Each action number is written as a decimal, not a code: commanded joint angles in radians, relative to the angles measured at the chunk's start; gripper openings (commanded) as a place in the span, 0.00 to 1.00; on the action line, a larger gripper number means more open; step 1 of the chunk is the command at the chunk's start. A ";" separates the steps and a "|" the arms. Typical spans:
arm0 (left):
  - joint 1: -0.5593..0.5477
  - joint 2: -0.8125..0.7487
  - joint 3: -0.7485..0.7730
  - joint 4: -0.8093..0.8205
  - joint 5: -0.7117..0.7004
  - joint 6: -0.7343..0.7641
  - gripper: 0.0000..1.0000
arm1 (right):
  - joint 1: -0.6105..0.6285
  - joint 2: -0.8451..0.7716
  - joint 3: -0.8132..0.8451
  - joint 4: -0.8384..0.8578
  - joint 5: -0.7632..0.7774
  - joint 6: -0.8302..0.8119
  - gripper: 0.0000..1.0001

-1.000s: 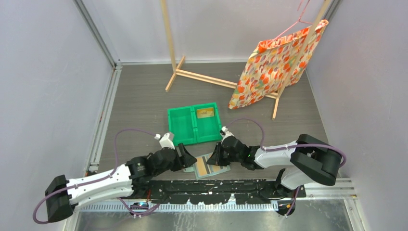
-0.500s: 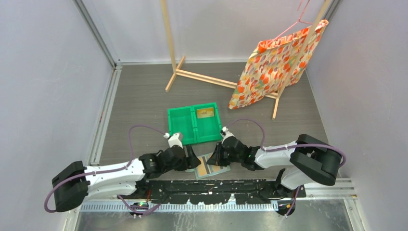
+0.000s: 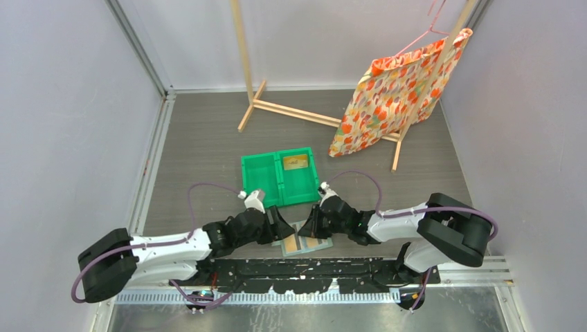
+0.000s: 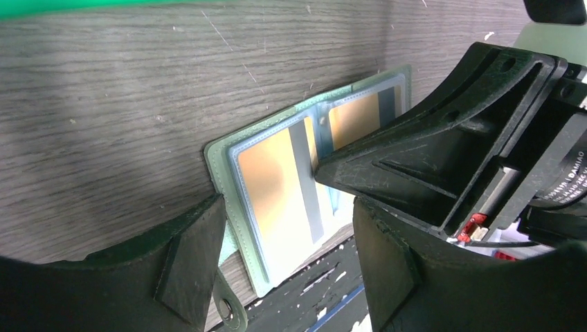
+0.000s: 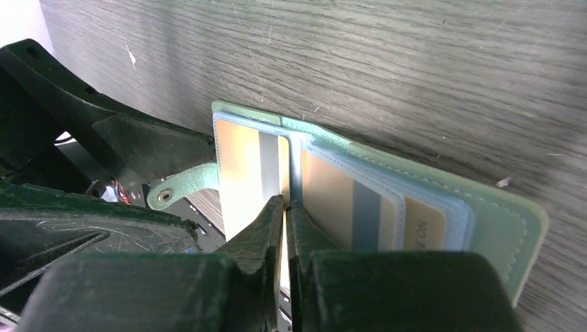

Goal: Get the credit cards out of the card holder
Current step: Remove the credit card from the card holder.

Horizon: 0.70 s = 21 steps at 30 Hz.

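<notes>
Evidently the holder lay open and flat on the table, just on the near side of the bin, with its pockets up and tan cards showing in both halves. The right gripper had its fingers pressed together, tips down at the holder's fold. To my eye it was pinning the thing so it would not slide. Whether a card edge was caught between the tips I could not tell. The left gripper hung low with its jaws apart, one on each side of the holder's left half, seemingly lined up to take the striped card there. One card lay in the bin's right compartment, which looked to be where the others were meant to go. Most of the job seemed yet to do.
</notes>
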 commanded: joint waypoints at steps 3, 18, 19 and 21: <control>0.003 -0.114 -0.034 0.127 0.048 -0.056 0.67 | 0.003 -0.045 -0.014 -0.017 -0.004 0.007 0.12; 0.005 -0.415 -0.020 -0.328 -0.085 -0.078 0.70 | -0.009 -0.227 0.001 -0.165 0.029 -0.010 0.49; 0.006 -0.427 -0.031 -0.336 -0.090 -0.081 0.70 | -0.009 -0.216 -0.006 -0.144 0.017 -0.001 0.50; 0.006 -0.445 -0.051 -0.341 -0.097 -0.098 0.71 | -0.010 -0.191 -0.014 -0.104 -0.005 0.017 0.51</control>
